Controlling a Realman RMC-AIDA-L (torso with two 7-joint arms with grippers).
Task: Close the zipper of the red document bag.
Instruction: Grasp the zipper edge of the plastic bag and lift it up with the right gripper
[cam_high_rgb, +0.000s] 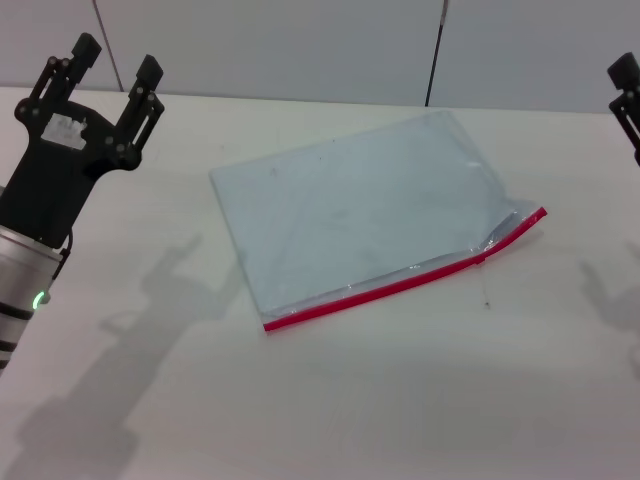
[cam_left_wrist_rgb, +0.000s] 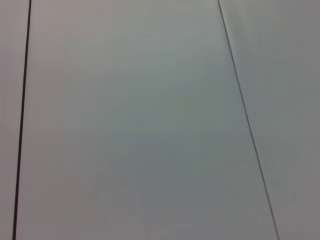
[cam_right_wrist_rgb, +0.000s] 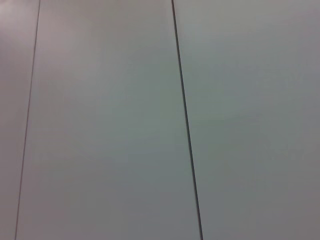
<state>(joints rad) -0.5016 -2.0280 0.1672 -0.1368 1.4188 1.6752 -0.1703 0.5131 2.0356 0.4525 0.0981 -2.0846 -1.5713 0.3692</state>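
Observation:
The red document bag (cam_high_rgb: 360, 215) lies flat on the white table, a translucent pale blue-grey pouch turned at an angle. Its zipper (cam_high_rgb: 400, 285) is the bright red strip along the near long edge, running from the near left corner to the right corner, where the pouch lifts slightly. My left gripper (cam_high_rgb: 112, 62) is raised at the far left, well away from the bag, open with nothing between its fingers. Only a sliver of my right gripper (cam_high_rgb: 625, 90) shows at the right edge of the head view. Both wrist views show only wall panels.
The white table (cam_high_rgb: 330, 400) extends in front of the bag. A grey panelled wall (cam_high_rgb: 300, 40) with dark seams stands behind the table. Arm shadows fall on the table at left and right.

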